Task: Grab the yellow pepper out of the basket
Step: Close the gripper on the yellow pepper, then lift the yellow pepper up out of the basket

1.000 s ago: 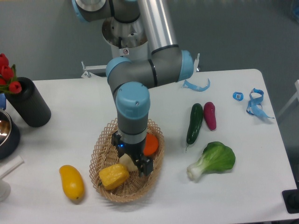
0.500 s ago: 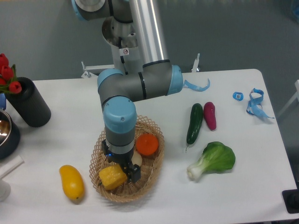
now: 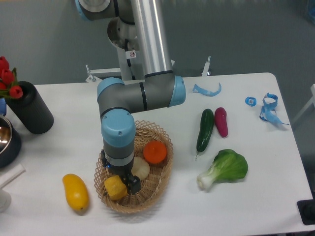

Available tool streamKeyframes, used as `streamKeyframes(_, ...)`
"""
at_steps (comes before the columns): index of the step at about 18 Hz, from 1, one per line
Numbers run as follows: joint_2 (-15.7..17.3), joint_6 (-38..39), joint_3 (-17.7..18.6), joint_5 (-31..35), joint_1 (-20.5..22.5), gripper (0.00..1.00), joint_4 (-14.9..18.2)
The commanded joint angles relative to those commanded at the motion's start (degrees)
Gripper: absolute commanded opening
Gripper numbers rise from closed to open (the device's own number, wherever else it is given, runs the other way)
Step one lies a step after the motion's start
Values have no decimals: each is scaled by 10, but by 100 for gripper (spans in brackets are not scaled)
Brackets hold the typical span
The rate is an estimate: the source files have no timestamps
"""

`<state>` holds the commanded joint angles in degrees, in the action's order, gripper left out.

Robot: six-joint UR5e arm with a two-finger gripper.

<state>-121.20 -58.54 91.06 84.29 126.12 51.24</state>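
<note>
Fixed camera, single view: white desk point(image 3: 147, 221) carrying an oval wicker basket point(image 3: 165, 169) near the front edge. Inside it, the yellow pepper point(image 3: 113, 188) sits at the front left, a pale round ball point(image 3: 141, 168) just behind and to its right, and an orange fruit point(image 3: 155, 151) at the back right. The arm reaches straight down into the basket, and its pincer point(image 3: 120, 184) sits low at the pepper, with one dark finger showing against the pepper's right side; the jaws stand apart and have not closed on the pepper. Outside the basket: a smooth yellow mango point(image 3: 75, 191) to the left on the desk, a cucumber point(image 3: 204, 130) and a purple eggplant point(image 3: 221, 121) side by side to the right, and a leafy green point(image 3: 227, 167) in front of them. Handling note: the step in hand looks like the grasp itself; the fingers should straddle the pepper's ridged sides squarely, keep clear of the ball touching close by, close firmly, then rise straight up to avoid snagging the looped rim.
</note>
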Motion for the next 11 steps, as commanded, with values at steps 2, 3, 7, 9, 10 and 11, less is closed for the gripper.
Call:
streamKeyframes(2, -2, 5, -3, 0, 0, 90, 0)
streamKeyframes(3, -1, 10, -4, 0, 0, 80, 0)
streamKeyframes(7, 4, 12, -7, 0, 1, 34, 2)
streamKeyframes(9, 6, 12, -6, 1, 1, 21, 2)
streamKeyframes(10, 7, 12, -7, 0, 1, 21, 2)
streamKeyframes(11, 9, 12, -7, 0, 2, 21, 3)
